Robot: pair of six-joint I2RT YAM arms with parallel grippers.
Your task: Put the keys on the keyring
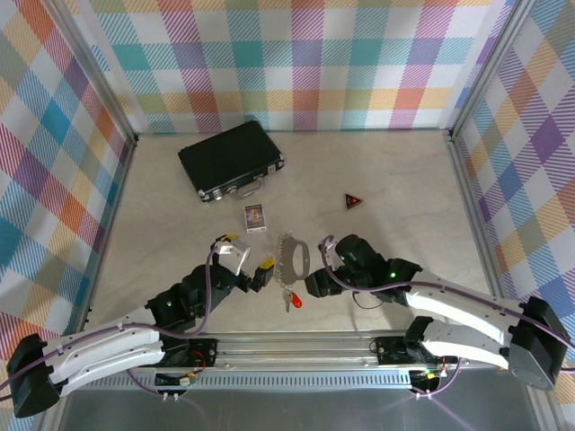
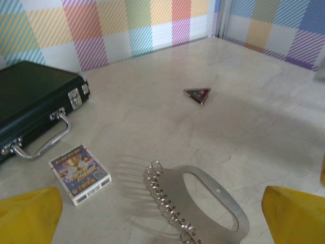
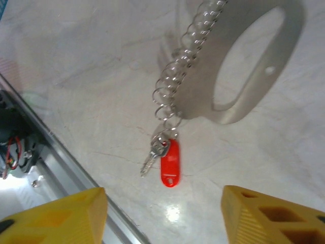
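The right gripper (image 1: 314, 263) is hovering just right of the keyring (image 1: 292, 254) in the top view, the left gripper (image 1: 248, 251) is facing it from the other side, and the keys (image 1: 292, 299) are lying at the keyring's near end. In the left wrist view, yellow fingers (image 2: 30, 216) are standing wide apart, holding nothing. In the right wrist view, the jaws are likewise gaping empty above the keys (image 3: 165, 160), which seem hooked onto the last coil (image 3: 170, 119).
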